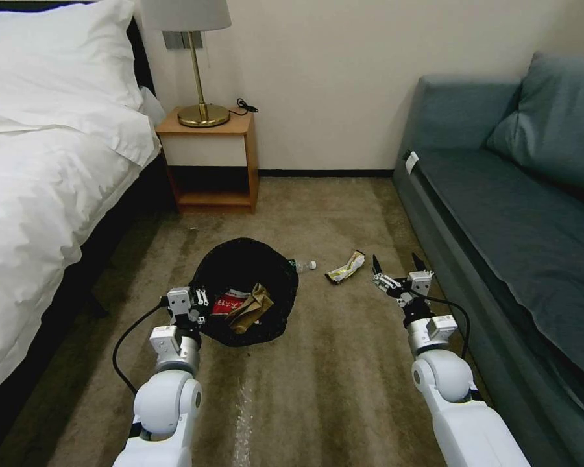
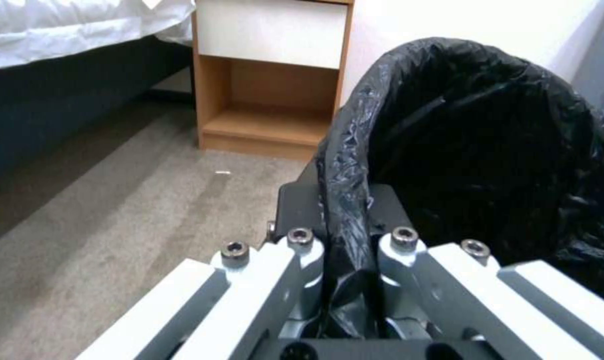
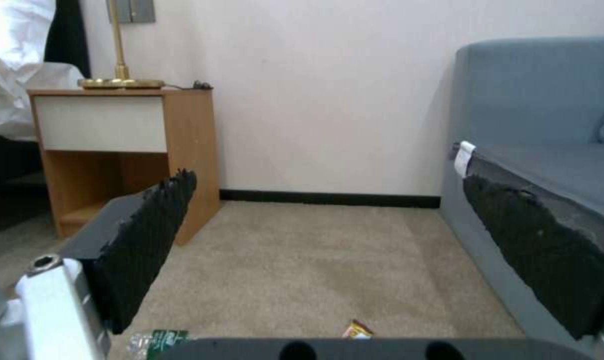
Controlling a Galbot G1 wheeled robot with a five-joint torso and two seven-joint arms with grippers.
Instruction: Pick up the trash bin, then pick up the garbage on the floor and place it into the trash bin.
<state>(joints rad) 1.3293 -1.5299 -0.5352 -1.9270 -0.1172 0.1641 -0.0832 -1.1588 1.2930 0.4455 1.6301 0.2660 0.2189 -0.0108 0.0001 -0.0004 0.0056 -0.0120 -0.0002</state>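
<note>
Both tools — wrapper between (floor).

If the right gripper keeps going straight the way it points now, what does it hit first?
Probably nothing close: the right gripper, jaws open, points over bare tan carpet toward the cream wall. Depth is unclear.

We see a beige carpet, cream wall, white-sheeted bed on our left, wooden nightstand bearing a brass lamp, teal sofa on our right.
</note>
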